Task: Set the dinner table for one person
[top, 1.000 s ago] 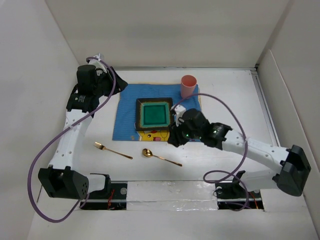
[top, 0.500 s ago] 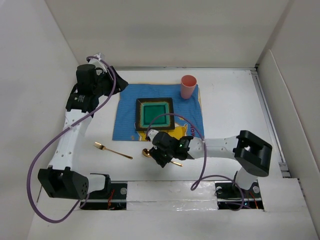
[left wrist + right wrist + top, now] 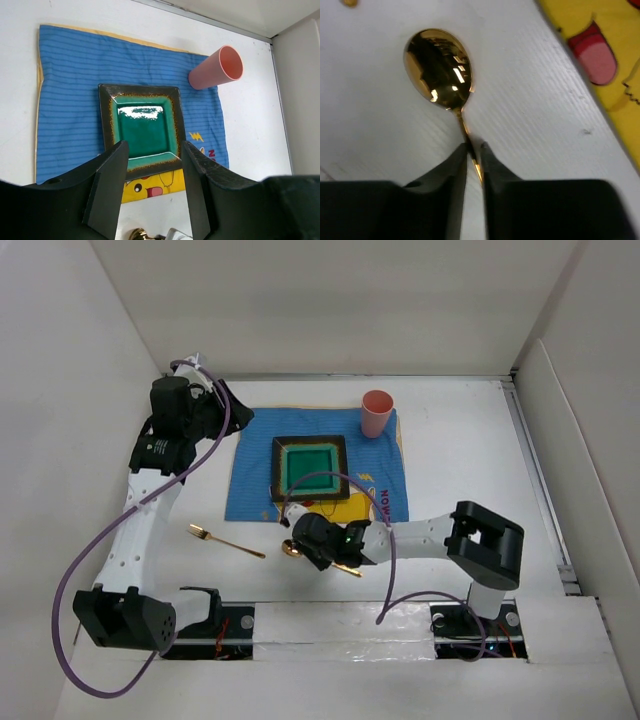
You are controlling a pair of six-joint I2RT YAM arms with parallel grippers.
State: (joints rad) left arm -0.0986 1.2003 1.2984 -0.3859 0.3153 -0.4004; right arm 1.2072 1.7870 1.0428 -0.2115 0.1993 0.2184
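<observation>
With right tool [image 3: 473, 148] pinching almost shut on the thin neck of the shiny gold metal spoon [image 3: 438, 67], probably risking it swivelling or slipping free.

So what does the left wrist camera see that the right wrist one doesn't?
Only the left wrist view shows the plate and the cup. Only the right wrist view shows the right gripper closed on the spoon handle. Both show the mat with its yellow cartoon patch, the white table, and the spoon, though the left view catches only a gold sliver at its bottom edge.
</observation>
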